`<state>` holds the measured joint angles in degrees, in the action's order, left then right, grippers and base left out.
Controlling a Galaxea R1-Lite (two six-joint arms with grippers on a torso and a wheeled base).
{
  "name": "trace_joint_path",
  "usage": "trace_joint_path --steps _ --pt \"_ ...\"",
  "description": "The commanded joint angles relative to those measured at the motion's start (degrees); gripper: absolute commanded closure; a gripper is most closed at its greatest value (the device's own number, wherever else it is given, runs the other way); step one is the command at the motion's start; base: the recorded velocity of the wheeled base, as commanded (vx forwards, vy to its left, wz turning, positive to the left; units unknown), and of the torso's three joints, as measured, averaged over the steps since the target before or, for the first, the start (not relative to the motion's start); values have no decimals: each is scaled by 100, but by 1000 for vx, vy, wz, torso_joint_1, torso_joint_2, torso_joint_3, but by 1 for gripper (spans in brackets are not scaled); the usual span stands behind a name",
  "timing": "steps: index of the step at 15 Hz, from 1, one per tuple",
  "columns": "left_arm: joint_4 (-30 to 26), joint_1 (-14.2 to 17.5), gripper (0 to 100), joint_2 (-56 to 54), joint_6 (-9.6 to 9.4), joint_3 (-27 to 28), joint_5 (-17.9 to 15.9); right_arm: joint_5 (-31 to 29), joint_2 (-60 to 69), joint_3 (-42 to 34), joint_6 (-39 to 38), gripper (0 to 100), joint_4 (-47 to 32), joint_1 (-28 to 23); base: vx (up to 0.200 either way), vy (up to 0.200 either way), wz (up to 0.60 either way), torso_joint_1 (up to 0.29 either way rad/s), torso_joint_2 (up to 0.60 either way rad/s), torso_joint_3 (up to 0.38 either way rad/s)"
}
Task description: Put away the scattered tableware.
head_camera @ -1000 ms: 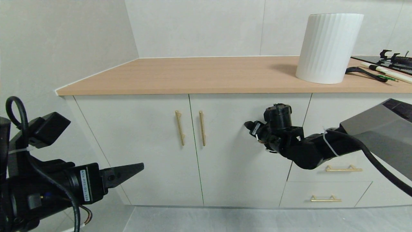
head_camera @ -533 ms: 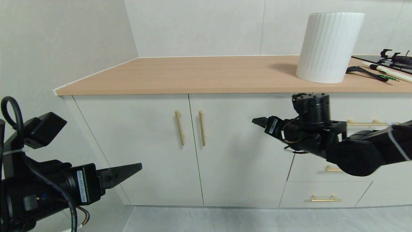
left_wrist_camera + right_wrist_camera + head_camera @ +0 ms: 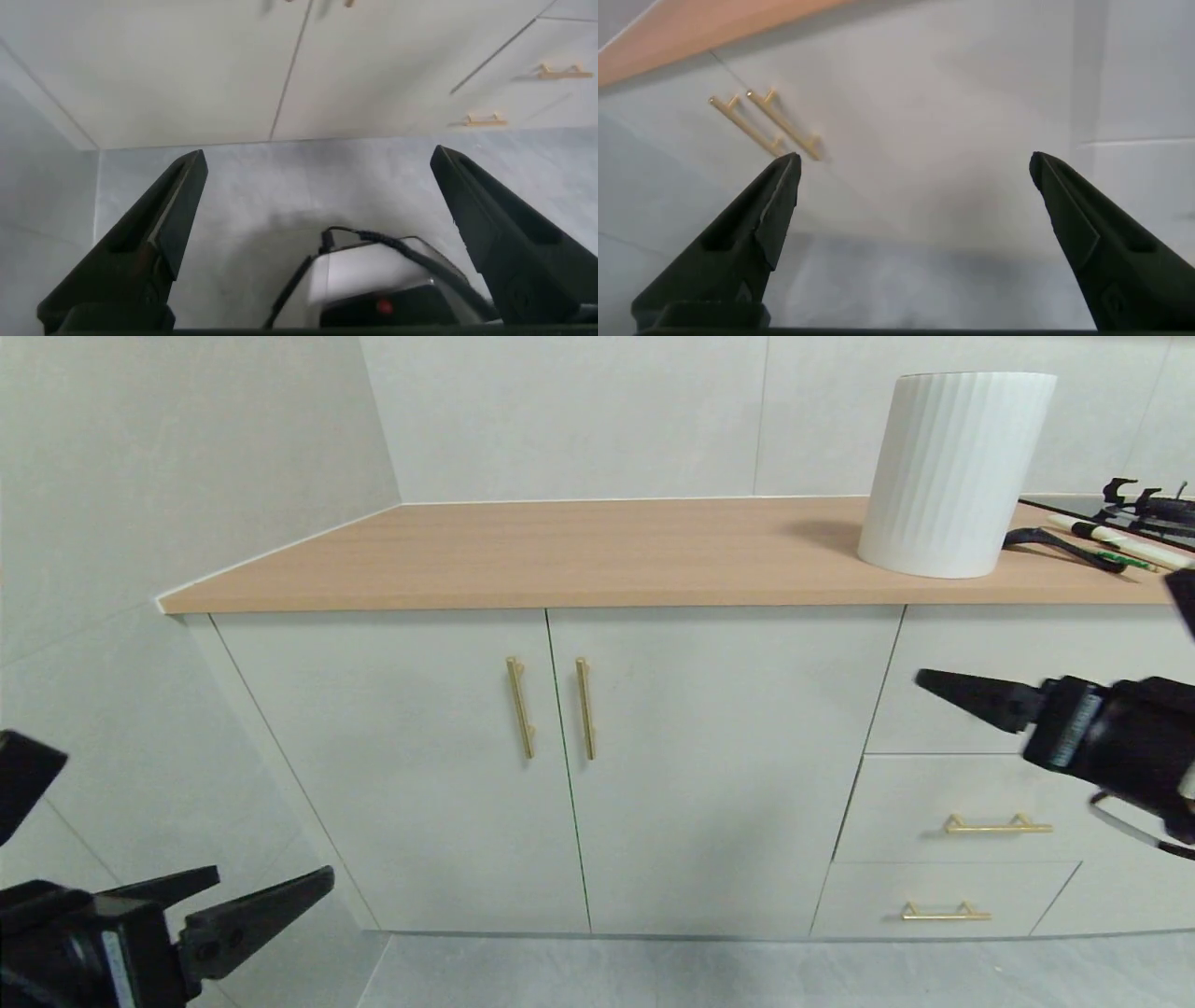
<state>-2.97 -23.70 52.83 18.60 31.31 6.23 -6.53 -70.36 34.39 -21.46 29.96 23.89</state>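
Left gripper (image 3: 274, 875) and right gripper (image 3: 913, 161) hung spread, empty, below counter (image 3: 560, 551); right likely needed height over its edge before nearing utensils (image 3: 1092, 546) beside holder (image 3: 943, 476).

Matt wood-grain countertop (image 3: 560, 551), ribbed matt white container (image 3: 952, 476), brass-look metal handles (image 3: 585, 707), smooth pale cabinet doors (image 3: 420, 756).

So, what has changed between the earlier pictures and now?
The right hand drew back from the cupboard doors toward the robot's right. The left hand kept its height and shifted only a little, toward the robot's left. Neither took hold of anything; both are open and empty. The white container, the utensils beside it and the doors stayed as they were.
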Motion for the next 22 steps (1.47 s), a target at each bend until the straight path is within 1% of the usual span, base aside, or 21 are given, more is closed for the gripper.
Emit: trace_joint_path --steps 1,2,3,4,6,7,8,9,10,11,12,13,14,15,16,17,18,19,20,21,22 --pt "16 243 0 -1451 -59 -538 1 -23 2624 -1013 669 0 -729 -807 0 0 0 0 0 0" --pt "-10 357 0 -1821 -146 -643 10 -23 3160 -1022 766 0 -1265 -1045 0 0 0 0 0 0" --pt "-28 445 0 -2234 -296 -775 19 -15 3670 -1013 836 0 -1757 -1185 0 0 0 0 0 0" --pt "-37 498 0 -2612 -516 -924 19 -23 4285 -1004 968 0 -2311 -1203 0 0 0 0 0 0" --pt "-37 674 0 -3165 -911 -1171 10 -41 5076 -1004 1214 0 -3137 -1247 0 0 0 0 0 0" --pt "-37 858 0 -3570 -1184 -1355 1 -41 5595 -1013 1346 0 -3717 -1458 0 0 0 0 0 0" --pt "-54 1025 0 -3939 -1482 -1540 -8 -15 6122 -1110 1486 0 -4183 -1792 0 0 0 0 0 0" --pt "-54 1175 0 -4176 -1755 -1698 -16 -15 6491 -1233 1645 0 -4359 -1941 0 0 0 0 0 0" --pt "-54 1342 0 -4431 -2045 -1900 -16 -41 6641 -1400 1776 0 -4350 -2170 0 0 0 0 0 0" --pt "-54 1526 0 -4703 -2221 -2111 -16 -50 6799 -1505 1820 0 -4341 -2381 0 0 0 0 0 0" --pt "-1 1623 0 -4738 -2238 -2278 19 -111 7019 -1734 1961 0 -4341 -2433 0 0 0 0 0 0" --pt "148 1623 0 -4730 -2221 -2463 80 -331 7036 -1839 1970 0 -4271 -2433 0 0 0 0 0 0" --pt "377 1623 0 -4730 -2221 -2674 221 -621 7036 -1945 1961 0 -4121 -2433 0 0 0 0 0 0" --pt "807 1658 0 -4721 -2247 -3078 405 -832 7036 -2244 1961 0 -3902 -2433 0 0 0 0 0 0" --pt "816 1684 0 -4721 -2221 -3131 528 -893 7036 -2516 1970 0 -3612 -2433 0 0 0 0 0 0" --pt "737 1702 0 -4721 -2150 -3131 634 -885 7036 -2859 1970 0 -3234 -2433 0 0 0 0 0 0" --pt "702 1790 0 -4730 -2106 -3131 748 -876 7036 -3316 1987 0 -2742 -2433 0 0 0 0 0 0" --pt "596 1983 0 -4765 -2124 -3131 748 -823 7036 -3439 1979 0 -2619 -2433 0 0 0 0 0 0" --pt "535 2291 0 -5046 -2142 -3131 643 -797 7036 -3430 1926 0 -2786 -2433 0 0 0 0 0 0" --pt "526 2423 0 -5257 -2133 -3122 432 -744 7028 -3430 1829 0 -2750 -2433 0 0 0 0 0 0" --pt "517 2423 0 -5239 -2080 -3122 414 -533 7036 -3430 1803 0 -2750 -2433 0 0 0 0 0 0"
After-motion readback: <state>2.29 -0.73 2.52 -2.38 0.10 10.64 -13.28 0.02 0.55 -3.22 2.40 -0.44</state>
